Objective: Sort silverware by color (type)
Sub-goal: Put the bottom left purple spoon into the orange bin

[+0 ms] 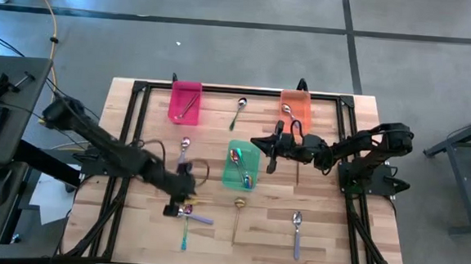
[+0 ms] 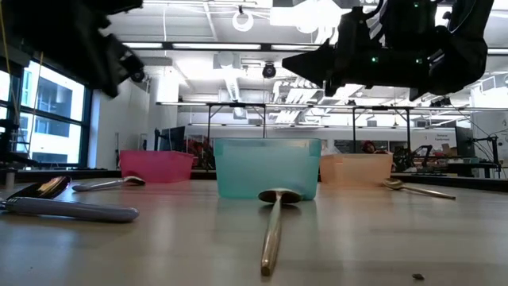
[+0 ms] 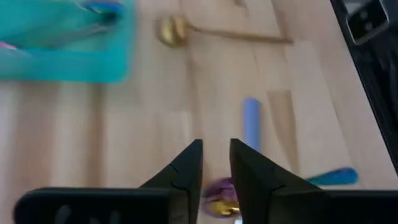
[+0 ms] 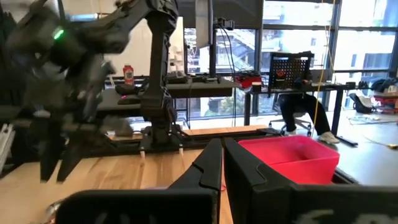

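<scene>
Silverware lies scattered over a wooden table (image 1: pixel 320 227) and in three plastic bins. The pink bin (image 1: pixel 186 102) at the far left holds one spoon; the orange bin (image 1: pixel 296 108) at the far right holds another; the teal bin (image 1: pixel 241 165) in the middle holds one or two iridescent ones. A silver spoon (image 1: pixel 238 111) lies on the wood between the pink and orange bins. A gold spoon (image 1: pixel 238 214) lies just near of the teal bin, bowl towards it. A purple-handled spoon (image 1: pixel 296 232) lies towards the near right. Another spoon (image 1: pixel 184 148) lies left of the teal bin.

The left gripper (image 1: pixel 178 205) hangs low over the near left of the table, above a small cluster: a purple-handled spoon (image 3: pixel 250 123), a teal-handled spoon (image 3: pixel 333 177), and a gold and purple bowl (image 3: pixel 219 198) right under its tips. Its fingers (image 3: pixel 186 169) stand a narrow gap apart, and nothing sits between them.

The right gripper (image 1: pixel 270 150) hovers just right of the teal bin, near the orange one, raised off the table. Its jaws are pressed together and empty.

A person sits at a desk in the room behind the table, seen in the right wrist view.
</scene>
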